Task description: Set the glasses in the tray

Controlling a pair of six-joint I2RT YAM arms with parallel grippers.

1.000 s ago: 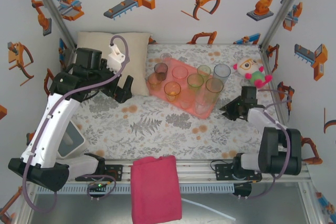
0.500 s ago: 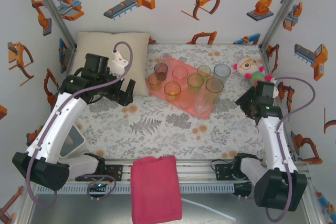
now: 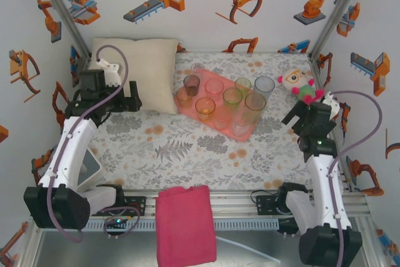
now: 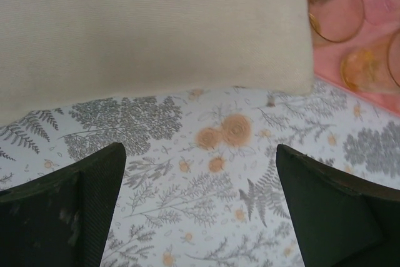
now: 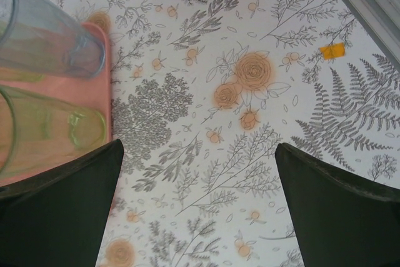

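From above, glasses point(image 3: 232, 96) crowd tray point(image 3: 223, 124); right wrist catches orange patch point(image 5: 332, 50)

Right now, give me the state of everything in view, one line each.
glasses, upright, grouped on the tray
tray, lying flat, loaded
left gripper, open, empty, by the pillow
right gripper, open, empty, beside the tray
pillow, lying at back left
cloth, folded, at the near edge

The left arm point(image 3: 65, 148) and right arm point(image 3: 326, 179) have white links and black joints. A thin mauve cable point(image 3: 125, 60) runs along each. The fingers point(image 4: 81, 211) are black, finely ribbed inside.
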